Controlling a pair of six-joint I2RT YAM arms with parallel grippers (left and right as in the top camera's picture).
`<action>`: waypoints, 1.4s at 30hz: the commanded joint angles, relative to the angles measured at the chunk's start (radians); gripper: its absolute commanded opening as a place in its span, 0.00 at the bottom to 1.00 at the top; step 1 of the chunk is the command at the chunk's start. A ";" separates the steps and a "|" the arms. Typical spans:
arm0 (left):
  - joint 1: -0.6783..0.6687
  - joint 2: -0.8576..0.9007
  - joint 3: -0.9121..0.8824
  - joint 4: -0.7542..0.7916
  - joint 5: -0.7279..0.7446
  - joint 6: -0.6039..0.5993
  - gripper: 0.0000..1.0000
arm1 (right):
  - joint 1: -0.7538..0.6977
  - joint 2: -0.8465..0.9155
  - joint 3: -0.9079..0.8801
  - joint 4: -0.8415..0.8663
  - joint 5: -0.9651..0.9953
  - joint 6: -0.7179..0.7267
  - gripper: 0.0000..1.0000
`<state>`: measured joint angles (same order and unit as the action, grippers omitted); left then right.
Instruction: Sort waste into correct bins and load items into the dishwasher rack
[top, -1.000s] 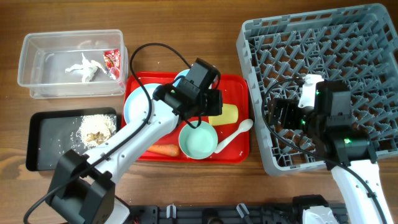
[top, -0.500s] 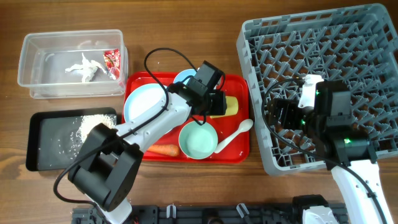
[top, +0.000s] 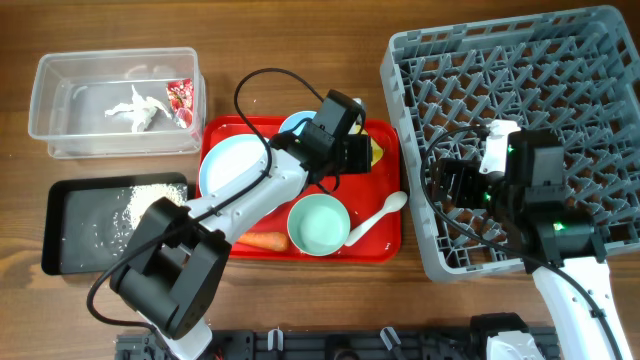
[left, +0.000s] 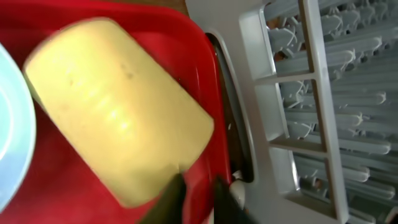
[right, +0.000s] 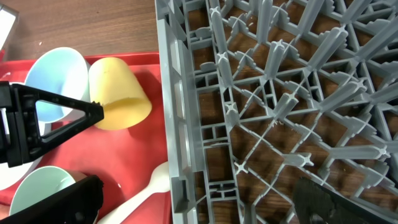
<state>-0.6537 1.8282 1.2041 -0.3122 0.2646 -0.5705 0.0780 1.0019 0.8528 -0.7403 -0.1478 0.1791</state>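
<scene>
Overhead view is bright and even, lit from above, with soft short shadows on the wooden table (top: 300, 60) and a faint sheen along the red tray (top: 396, 190) rim. Left wrist view is motion-smeared throughout: yellow cup (left: 118, 112) soft-edged, rack (left: 311, 81) streaked, bottom edge dark and out of focus. Right wrist view is sharp, with the rack's edge bowing slightly near the frame border.

Yellow cup (right: 118, 93) on its side, at 9 o'clock of grey rack (top: 520, 70); napkin (top: 138, 108), wrapper (top: 181, 98) in clear tub (top: 115, 142); carrot (top: 262, 241) beside mint bowl (top: 319, 224)
</scene>
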 joint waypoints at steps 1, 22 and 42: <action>-0.018 0.014 -0.002 0.003 0.023 -0.013 0.24 | 0.000 -0.006 0.007 0.002 0.013 0.007 1.00; -0.025 0.018 -0.002 -0.035 -0.157 -0.355 0.48 | 0.000 -0.006 0.007 -0.002 0.013 0.007 1.00; -0.026 0.155 -0.007 0.185 -0.169 -0.506 0.38 | 0.000 -0.006 0.007 -0.011 0.013 0.007 1.00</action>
<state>-0.6762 1.9732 1.2007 -0.1291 0.0990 -1.0847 0.0780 1.0019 0.8528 -0.7483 -0.1482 0.1791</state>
